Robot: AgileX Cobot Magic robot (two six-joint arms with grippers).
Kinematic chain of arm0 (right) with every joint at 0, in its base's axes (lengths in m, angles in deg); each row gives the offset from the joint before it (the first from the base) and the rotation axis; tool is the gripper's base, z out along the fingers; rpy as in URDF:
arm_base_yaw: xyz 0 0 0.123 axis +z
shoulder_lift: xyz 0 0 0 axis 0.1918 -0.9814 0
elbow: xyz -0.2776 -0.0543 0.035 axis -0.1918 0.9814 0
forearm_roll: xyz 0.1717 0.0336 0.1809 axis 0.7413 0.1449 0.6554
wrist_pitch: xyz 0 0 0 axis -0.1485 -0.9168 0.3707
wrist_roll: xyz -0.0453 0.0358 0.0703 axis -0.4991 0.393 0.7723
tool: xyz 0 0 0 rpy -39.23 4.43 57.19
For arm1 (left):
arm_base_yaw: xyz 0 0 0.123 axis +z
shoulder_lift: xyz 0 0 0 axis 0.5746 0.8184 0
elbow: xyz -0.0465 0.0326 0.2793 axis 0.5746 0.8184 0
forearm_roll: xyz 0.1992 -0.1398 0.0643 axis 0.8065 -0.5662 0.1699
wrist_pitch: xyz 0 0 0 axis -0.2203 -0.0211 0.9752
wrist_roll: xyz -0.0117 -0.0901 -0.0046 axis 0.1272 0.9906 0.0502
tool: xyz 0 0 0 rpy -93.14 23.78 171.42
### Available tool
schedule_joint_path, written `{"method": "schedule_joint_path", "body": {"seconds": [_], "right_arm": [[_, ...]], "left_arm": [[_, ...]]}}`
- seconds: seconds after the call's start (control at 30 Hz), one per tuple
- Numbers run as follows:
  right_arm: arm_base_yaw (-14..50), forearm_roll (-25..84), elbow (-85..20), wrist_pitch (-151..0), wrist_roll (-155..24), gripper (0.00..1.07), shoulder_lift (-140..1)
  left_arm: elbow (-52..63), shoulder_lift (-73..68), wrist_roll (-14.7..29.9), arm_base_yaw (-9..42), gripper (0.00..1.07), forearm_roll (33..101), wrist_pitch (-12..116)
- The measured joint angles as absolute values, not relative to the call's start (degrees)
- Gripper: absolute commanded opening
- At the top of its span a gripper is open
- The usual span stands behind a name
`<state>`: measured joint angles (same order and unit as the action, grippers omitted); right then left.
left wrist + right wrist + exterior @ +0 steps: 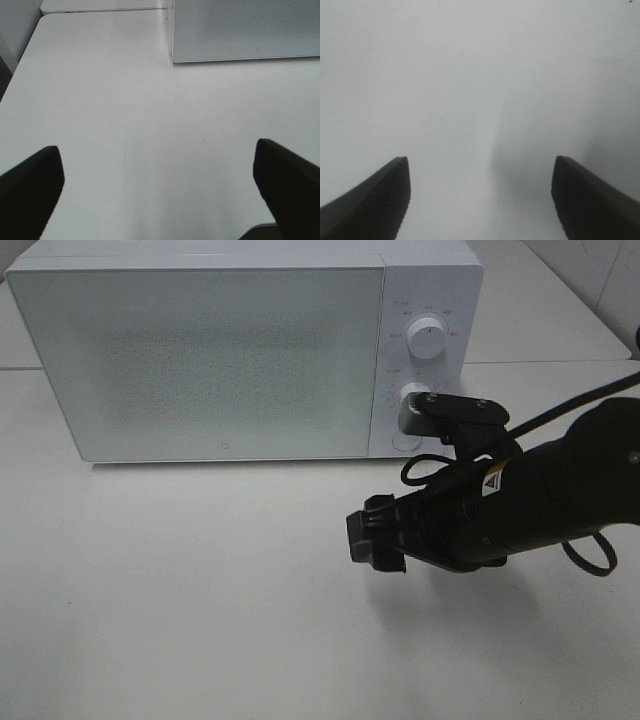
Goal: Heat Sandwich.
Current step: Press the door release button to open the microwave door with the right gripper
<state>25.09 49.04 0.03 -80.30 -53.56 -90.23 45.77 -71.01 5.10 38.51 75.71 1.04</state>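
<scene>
Writing: nothing legible. The microwave [210, 350] has tiny print ringing its two dials and a small mark low on the door, all too small to read. There is a triangle sticker [490, 481] on the right arm, its text also unreadable.

The microwave sits toward the far edge of the white table [180, 630] with its door shut and the frosted front opaque. The sandwich shows in no view, so I can't tell where it is.

The right arm reaches in from the right edge, low over the table in front of the control panel. Its camera bracket [455, 410] and cable loop cover part of the lower dial [413, 396] and the round button under it. The upper dial [430, 340] is unobstructed.

Right gripper [368, 538]: the high view shows it only end-on. The right wrist view shows both fingers well apart, with nothing between them and only bare table below.

Left gripper [157, 150]: it is outside the high view and seen only from its own wrist camera. Its jaws are spread wide and hold nothing, over bare table. The lower corner of the microwave is ahead of it and well clear. That view also shows the table's side edge and a seam to a second surface behind.
</scene>
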Motion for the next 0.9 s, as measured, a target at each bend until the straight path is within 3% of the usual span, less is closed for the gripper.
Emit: {"method": "schedule_joint_path", "body": {"seconds": [0.3, 0.9], "right_arm": [[25.1, 35.4, -5.3, -103.8, -55.2, 0.76, -84.5], [25.1, 32.5, -5.8, -123.0, -56.6, 0.76, -63.0]], "left_arm": [[45.8, -71.0, 5.1, 38.5, 0.98, 75.7, 1.0], [45.8, -71.0, 5.1, 38.5, 0.98, 75.7, 1.0]]}}
